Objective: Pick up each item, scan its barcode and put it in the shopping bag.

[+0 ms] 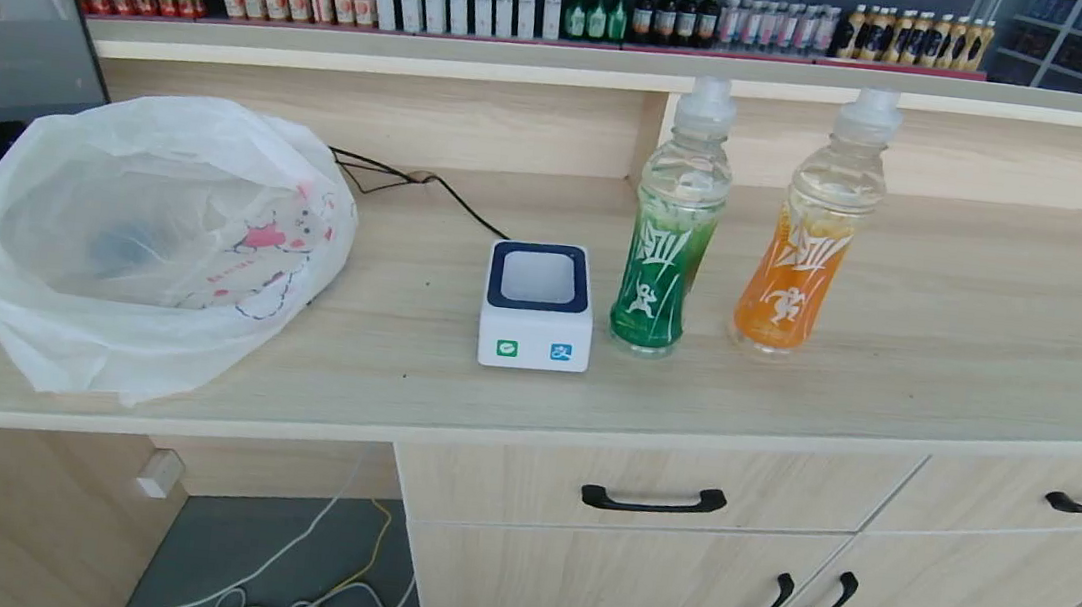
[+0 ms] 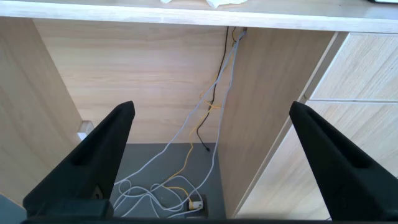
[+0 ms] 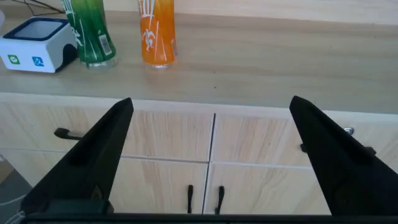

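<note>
One orange bottle (image 3: 157, 31) stands beyond the spread right hand (image 3: 211, 102).

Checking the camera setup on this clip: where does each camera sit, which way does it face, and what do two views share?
Head view: on the robot's head, looking forward and down at the counter with shopping bag, scanner, green bottle and orange bottle.
Left wrist view: low, facing the gap under the counter and its cables; the open left gripper frames it.
Right wrist view: facing the drawer fronts; the open right gripper frames it.
Shared: head and right wrist views both show scanner and bottles.
</note>
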Motion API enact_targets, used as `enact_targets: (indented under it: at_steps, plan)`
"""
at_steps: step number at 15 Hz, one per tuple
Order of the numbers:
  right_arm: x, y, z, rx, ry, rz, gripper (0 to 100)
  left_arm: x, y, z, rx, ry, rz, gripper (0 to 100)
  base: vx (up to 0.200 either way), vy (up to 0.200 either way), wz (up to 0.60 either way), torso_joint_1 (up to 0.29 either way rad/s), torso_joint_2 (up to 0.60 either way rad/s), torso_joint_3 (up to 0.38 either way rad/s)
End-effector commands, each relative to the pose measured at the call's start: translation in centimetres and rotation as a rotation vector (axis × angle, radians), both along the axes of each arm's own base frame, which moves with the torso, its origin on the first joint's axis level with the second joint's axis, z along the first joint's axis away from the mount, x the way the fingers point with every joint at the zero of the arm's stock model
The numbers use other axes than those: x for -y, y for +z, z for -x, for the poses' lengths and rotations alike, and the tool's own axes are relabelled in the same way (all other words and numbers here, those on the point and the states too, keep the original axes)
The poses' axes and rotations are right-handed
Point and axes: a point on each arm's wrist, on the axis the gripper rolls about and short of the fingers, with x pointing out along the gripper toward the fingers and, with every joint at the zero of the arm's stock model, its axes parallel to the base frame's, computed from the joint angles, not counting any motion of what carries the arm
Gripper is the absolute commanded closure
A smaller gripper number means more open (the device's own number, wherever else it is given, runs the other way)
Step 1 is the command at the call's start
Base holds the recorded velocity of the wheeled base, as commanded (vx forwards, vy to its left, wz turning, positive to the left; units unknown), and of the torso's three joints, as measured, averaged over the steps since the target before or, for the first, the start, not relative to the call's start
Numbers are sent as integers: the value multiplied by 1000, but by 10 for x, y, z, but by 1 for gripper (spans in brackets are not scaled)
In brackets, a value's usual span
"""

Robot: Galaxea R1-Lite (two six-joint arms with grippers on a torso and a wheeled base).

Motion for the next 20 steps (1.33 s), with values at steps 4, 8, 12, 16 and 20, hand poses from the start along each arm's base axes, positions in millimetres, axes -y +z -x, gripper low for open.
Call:
enact_targets:
  at_steps: [4,8,12,16,20]
  plan:
    - [-20,41,-117,85,97,-26,0,0,0,0,0,0,-1,0,0,0,0,0,0,0]
    - [-35,64,-135,255,142,-43,0,0,0,0,0,0,1,0,0,0,0,0,0,0]
    - [-64,78,-159,313,120,-126,0,0,0,0,0,1,1,0,0,0,0,0,0,0]
    - [-93,78,-176,312,166,-117,0,0,0,0,0,0,1,0,0,0,0,0,0,0]
    - [-106,72,-179,292,200,-128,0,0,0,0,0,0,-1,0,0,0,0,0,0,0]
